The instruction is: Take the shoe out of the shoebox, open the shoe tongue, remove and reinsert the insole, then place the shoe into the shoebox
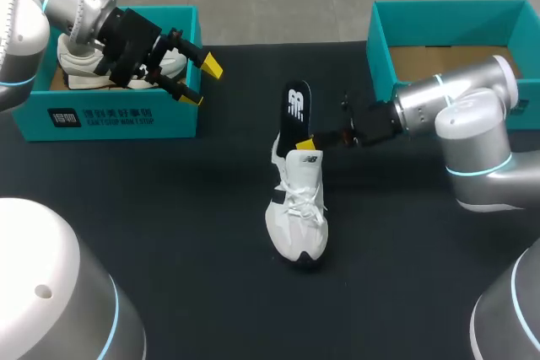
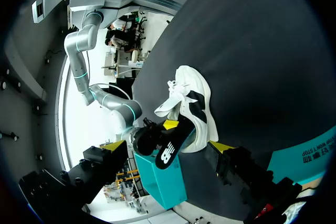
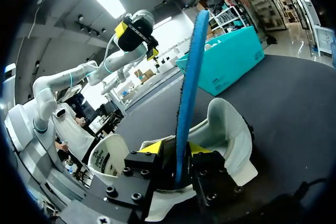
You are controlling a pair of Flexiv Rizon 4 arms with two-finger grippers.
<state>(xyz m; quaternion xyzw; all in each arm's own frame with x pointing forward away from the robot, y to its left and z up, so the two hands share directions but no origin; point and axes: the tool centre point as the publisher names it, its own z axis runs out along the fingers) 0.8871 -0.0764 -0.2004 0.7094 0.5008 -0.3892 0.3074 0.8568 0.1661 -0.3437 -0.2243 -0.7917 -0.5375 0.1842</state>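
Black table (image 1: 169,208): right gripper (image 1: 309,142) pinches insole (image 1: 296,107) upright in shoe (image 1: 297,217); left gripper (image 1: 201,82) open, empty.

White shoe (image 1: 297,212) upright mid-table, black insole (image 1: 296,109) rising from its opening

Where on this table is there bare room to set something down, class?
Bare table between the left shoebox and the shoe, and in front of its toe. Crowded at its heel, where the right gripper holds the insole.

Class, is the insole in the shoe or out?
Partly out: the insole sticks up from the shoe's opening, pinched by the right hand.
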